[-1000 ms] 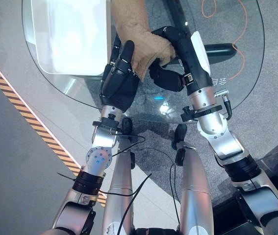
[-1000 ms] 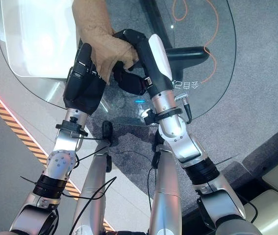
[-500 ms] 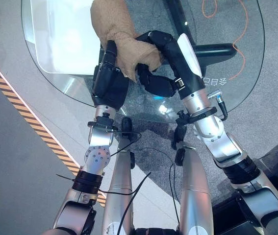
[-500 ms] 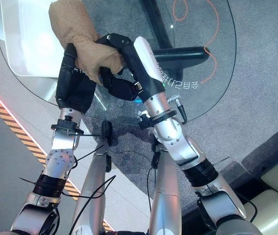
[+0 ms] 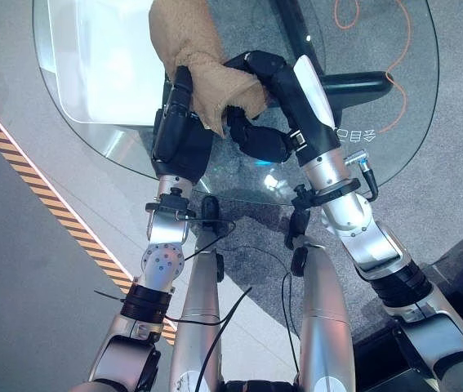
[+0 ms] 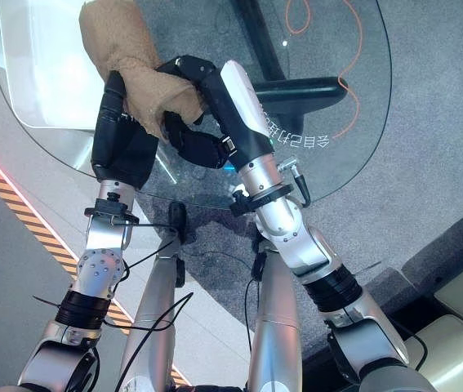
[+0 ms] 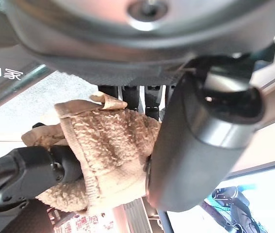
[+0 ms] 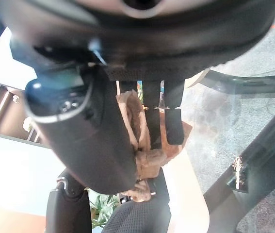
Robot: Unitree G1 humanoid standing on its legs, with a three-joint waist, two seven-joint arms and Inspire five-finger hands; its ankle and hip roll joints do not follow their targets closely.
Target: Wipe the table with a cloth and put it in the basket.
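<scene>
A tan fluffy cloth point(image 5: 194, 49) lies bunched over the near part of the round glass table point(image 5: 386, 49), and both hands hold it. My left hand point(image 5: 178, 135) reaches up under its left side; in the left wrist view the thumb point(image 7: 195, 145) presses the cloth point(image 7: 108, 145) against the fingers. My right hand point(image 5: 272, 77) comes in from the right with its fingers curled over the cloth's lower fold. The right wrist view shows the cloth point(image 8: 137, 121) caught between thumb and fingers. A white rectangular container point(image 5: 109, 57) sits at the table's far left, just beyond the cloth.
The table's dark base point(image 5: 362, 80) shows through the glass on the right. An orange cable point(image 5: 398, 41) lies on the grey carpet beyond it. A yellow-black striped line point(image 5: 51, 212) runs across the floor on the left.
Since a second ago my left hand has closed on the cloth, and both hands have shifted a little to the left. Over the last half second they have hardly moved.
</scene>
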